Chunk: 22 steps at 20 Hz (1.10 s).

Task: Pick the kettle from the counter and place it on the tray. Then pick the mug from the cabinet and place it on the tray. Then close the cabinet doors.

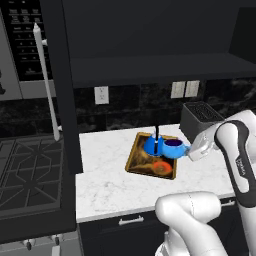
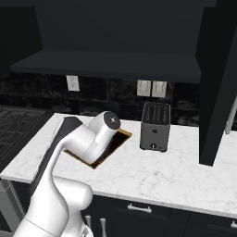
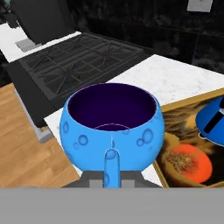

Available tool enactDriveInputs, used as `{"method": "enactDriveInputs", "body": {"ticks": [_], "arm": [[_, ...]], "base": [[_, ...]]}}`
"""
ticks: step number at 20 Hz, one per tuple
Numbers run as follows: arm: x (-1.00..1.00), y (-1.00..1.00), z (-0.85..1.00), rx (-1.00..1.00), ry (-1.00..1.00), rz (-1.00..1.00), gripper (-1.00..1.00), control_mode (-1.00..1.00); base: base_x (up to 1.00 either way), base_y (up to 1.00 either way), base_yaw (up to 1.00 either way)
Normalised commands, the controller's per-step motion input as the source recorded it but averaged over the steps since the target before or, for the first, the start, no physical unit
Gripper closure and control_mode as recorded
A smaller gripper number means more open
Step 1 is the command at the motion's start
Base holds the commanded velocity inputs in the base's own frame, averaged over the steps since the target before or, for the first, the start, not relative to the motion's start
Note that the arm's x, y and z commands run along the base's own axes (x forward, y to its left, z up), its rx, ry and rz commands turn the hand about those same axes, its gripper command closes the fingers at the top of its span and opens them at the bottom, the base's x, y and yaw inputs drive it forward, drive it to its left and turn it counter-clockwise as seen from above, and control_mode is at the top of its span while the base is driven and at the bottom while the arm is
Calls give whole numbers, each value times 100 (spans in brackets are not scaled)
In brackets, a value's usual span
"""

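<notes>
My gripper [image 3: 112, 178] is shut on the handle of the round blue mug [image 3: 113, 127], whose inside is dark purple. In the left base view the mug [image 1: 173, 147] sits upright at the right side of the golden-brown tray [image 1: 138, 161], with the gripper [image 1: 188, 149] reaching in from the right. I cannot tell whether it rests on the tray or hangs just above it. The blue cone-shaped kettle [image 1: 150, 145] with its black handle stands on the tray right beside the mug. Both cabinet doors [image 1: 63, 85] stand open, and the cabinet shelf [image 2: 106, 62] is bare.
A dark toaster [image 2: 155, 126] stands on the white counter [image 1: 107, 182] right of the tray. The stove [image 1: 30, 172] lies to the left, a microwave [image 1: 20, 45] above it. The right door panel [image 2: 215, 92] juts out over the counter's right part.
</notes>
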Motion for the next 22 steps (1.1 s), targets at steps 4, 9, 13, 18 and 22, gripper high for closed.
{"method": "enactDriveInputs", "body": {"ticks": [4, 9, 13, 18, 22], "arm": [[12, -22, -69, 0, 11, 0, 100, -100], [27, -12, -57, 0, 7, 0, 100, -100], [43, -8, -27, 1, 0, 0, 100, -100], [56, -8, -19, 0, 0, 7, 100, -100], [49, -14, -11, -3, 4, 21, 100, -100]], "base": [[0, 0, 0], [0, 0, 0], [0, 0, 0], [0, 0, 0], [0, 0, 0]]}}
